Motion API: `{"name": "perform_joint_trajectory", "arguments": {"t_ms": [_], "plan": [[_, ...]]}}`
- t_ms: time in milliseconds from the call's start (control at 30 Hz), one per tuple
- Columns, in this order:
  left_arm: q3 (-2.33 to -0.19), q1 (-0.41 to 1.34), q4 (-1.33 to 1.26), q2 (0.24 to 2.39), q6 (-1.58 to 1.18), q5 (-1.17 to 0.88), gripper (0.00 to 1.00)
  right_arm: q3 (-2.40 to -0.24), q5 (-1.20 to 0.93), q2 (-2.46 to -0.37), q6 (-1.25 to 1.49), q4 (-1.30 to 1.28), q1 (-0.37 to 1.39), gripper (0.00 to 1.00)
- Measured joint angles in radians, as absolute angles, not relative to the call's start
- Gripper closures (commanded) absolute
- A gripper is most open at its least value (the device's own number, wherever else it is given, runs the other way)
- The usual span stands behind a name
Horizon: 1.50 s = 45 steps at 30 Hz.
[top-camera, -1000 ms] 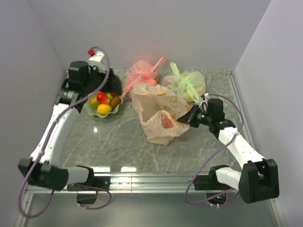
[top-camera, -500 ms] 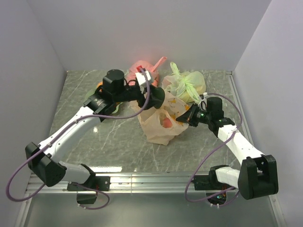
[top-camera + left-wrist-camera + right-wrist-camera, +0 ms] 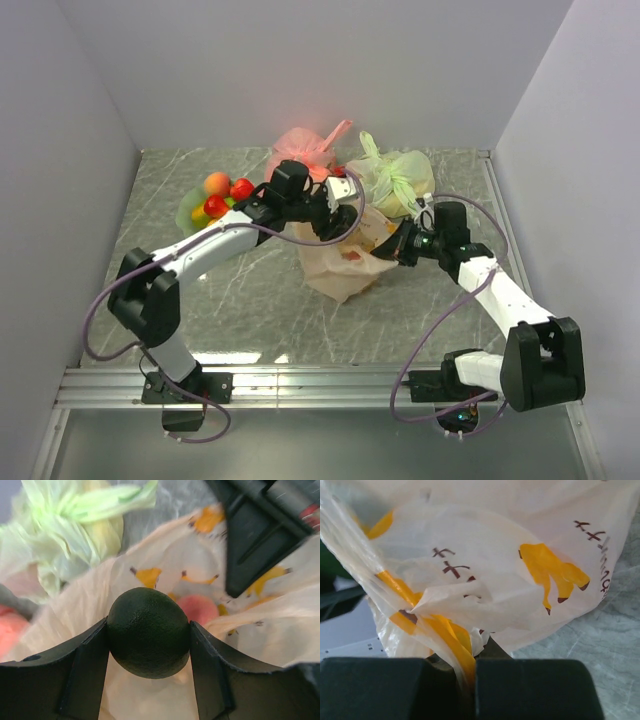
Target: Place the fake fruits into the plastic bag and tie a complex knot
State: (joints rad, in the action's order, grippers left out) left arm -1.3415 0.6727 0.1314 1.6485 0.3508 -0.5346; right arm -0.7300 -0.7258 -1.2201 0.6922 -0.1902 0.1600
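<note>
Left gripper [image 3: 148, 647] has swung across, a green fruit [image 3: 147, 625] clamped between its jaws, the bag [image 3: 160, 565] just beyond them. Right gripper [image 3: 465, 672] stays pinched shut on the bag's edge.

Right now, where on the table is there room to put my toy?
The widest bare patch of table is the near strip, in front of the peach bag. A smaller one lies behind the green dish, in the far left corner. The back middle is crowded: pink bag, green bag.
</note>
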Motion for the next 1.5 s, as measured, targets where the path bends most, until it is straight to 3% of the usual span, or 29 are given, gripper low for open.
{"name": "perform_joint_trajectory", "arguments": {"t_ms": [133,233,267,300,433,467,767,967,1033,1067,1167,1200,1233,1300,1367,1500], "plan": [[-1.354,0.633,0.12,1.728,0.344,-0.546,0.83,-0.752,-0.727,-1.24,0.641,-0.216,0.173,1.0],[-1.394,0.606,0.135,1.78,0.343,-0.569,0.64,-0.76,-0.727,-1.257,0.617,-0.234,0.177,1.0],[-1.4,0.599,0.144,1.785,0.344,-0.579,0.48,-0.765,-0.726,-1.262,0.612,-0.238,0.177,1.0],[-1.4,0.594,0.158,1.785,0.346,-0.595,0.41,-0.772,-0.725,-1.271,0.608,-0.243,0.177,1.0],[-1.4,0.599,0.245,1.757,0.367,-0.669,0.22,-0.802,-0.724,-1.293,0.605,-0.257,0.177,1.0],[-1.4,0.605,0.279,1.744,0.38,-0.687,0.03,-0.809,-0.724,-1.295,0.605,-0.258,0.177,1.0],[-1.425,0.659,0.627,1.644,0.485,-0.781,0.01,-0.821,-0.735,-1.282,0.612,-0.282,0.177,1.0],[-1.409,0.669,0.703,1.625,0.504,-0.764,0.01,-0.814,-0.76,-1.238,0.642,-0.292,0.179,1.0],[-1.381,0.685,0.686,1.608,0.499,-0.745,0.1,-0.805,-0.768,-1.222,0.657,-0.292,0.183,1.0],[-1.367,0.698,0.678,1.599,0.498,-0.736,0.3,-0.797,-0.77,-1.213,0.661,-0.292,0.187,1.0],[-1.365,0.736,0.694,1.594,0.544,-0.747,0.78,-0.785,-0.77,-1.197,0.66,-0.311,0.193,0.63],[-1.37,0.746,0.724,1.596,0.575,-0.753,0.83,-0.785,-0.766,-1.197,0.645,-0.323,0.193,0.41],[-1.377,0.753,0.76,1.596,0.62,-0.768,0.87,-0.791,-0.754,-1.198,0.627,-0.343,0.194,0.3],[-1.398,0.759,0.843,1.6,0.7,-0.788,0.95,-0.836,-0.715,-1.208,0.569,-0.406,0.194,0.17],[-1.412,0.758,0.91,1.6,0.775,-0.799,0.99,-0.908,-0.675,-1.223,0.518,-0.445,0.194,0.09],[-1.431,0.755,1.014,1.6,0.901,-0.812,1.0,-1.116,-0.607,-1.276,0.396,-0.458,0.22,0.06]]}}
